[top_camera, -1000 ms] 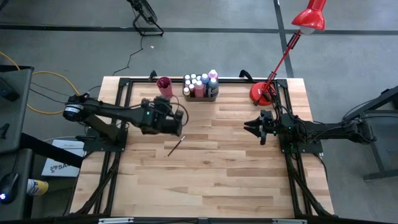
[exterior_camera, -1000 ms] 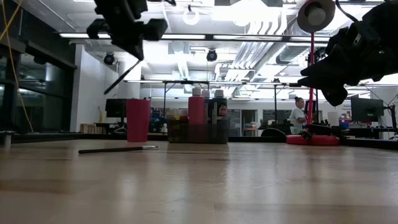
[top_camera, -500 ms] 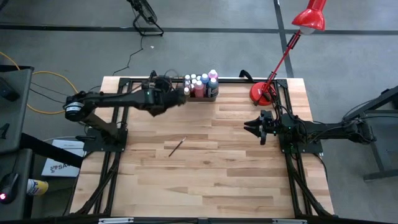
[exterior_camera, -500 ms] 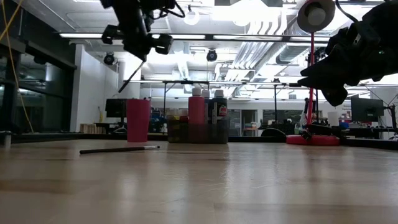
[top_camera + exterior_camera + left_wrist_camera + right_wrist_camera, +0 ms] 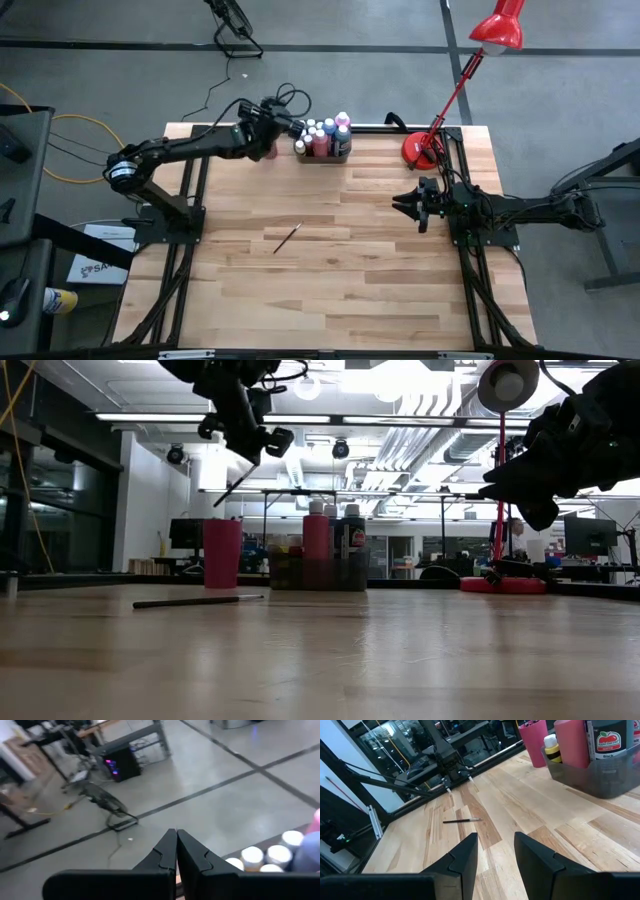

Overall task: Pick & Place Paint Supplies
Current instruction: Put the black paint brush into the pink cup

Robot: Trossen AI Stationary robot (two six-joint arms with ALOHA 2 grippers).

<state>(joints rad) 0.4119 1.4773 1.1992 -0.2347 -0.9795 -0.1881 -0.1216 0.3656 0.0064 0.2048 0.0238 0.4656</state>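
Note:
My left gripper hangs high over the table's far edge, above the red cup, and is shut on a thin dark paintbrush. A second paintbrush lies flat on the table's middle. Several paint bottles with pale caps stand in the grey tray just right of the cup. My right gripper waits open at the table's right side, with nothing between its fingers. My left gripper pinches the paintbrush by its upper end between its two shut fingers. The brush slants down below the fingers toward the table's left, lifted clear. Its lower tip hangs just above the red cup's rim.
A red desk lamp has its base at the far right corner, its arm reaching up over the table's edge. Black frame rails run along both sides of the table. Bare wood fills the near half.
My left gripper has swung from the table's left middle toward the far edge, rising a little and turning, and now stands over the red cup. The held paintbrush went with it, still slanting down below the fingers.

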